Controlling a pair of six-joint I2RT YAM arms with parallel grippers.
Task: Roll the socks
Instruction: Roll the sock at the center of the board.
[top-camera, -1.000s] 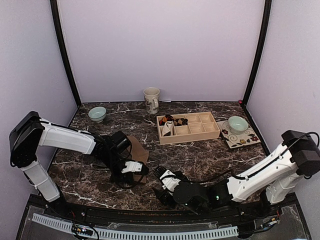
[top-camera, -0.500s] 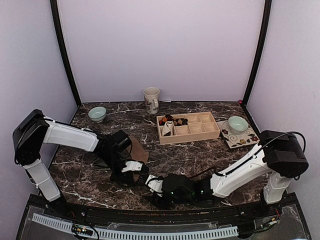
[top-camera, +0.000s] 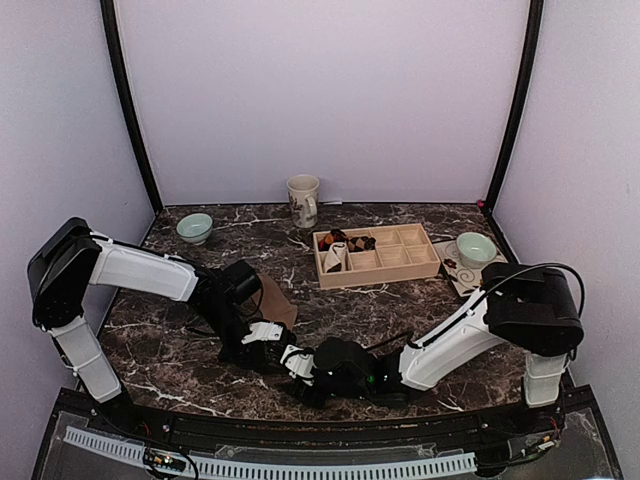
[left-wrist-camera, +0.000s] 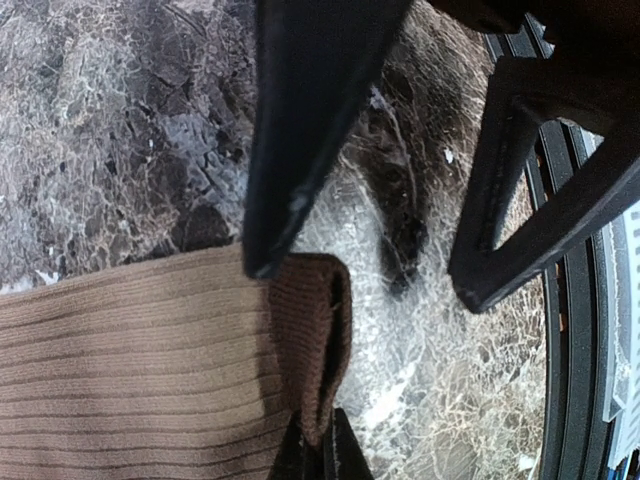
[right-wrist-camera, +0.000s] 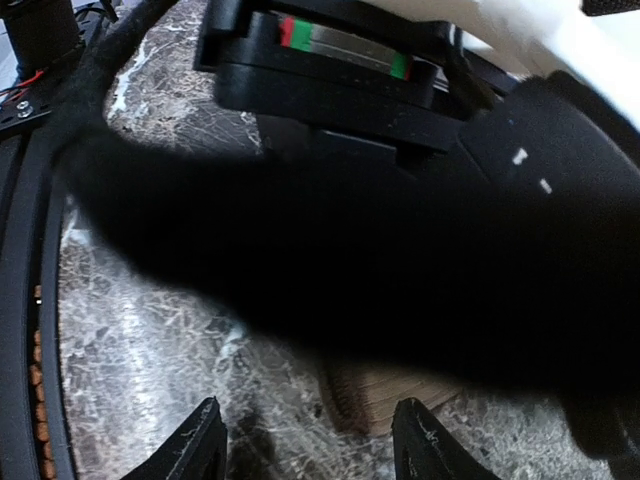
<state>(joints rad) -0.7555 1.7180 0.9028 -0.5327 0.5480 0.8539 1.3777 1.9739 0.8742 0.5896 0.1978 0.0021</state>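
The tan ribbed sock lies flat on the marble left of centre. My left gripper is at its near end, shut on the folded darker cuff, which is pinched between its fingertips. My right gripper is open just right of the left one, low over the table. Its fingers straddle the sock's cuff edge without gripping it. One right finger hovers above the cuff in the left wrist view. A dark checked bundle, apparently the argyle sock, sits in the wooden tray.
The wooden compartment tray stands at back centre with a white rolled sock in it. A mug is behind it, a green bowl at back left, and another bowl on a patterned plate at right.
My right gripper has swung left along the near edge until it is beside the left gripper at the sock's cuff. The left gripper has barely moved.
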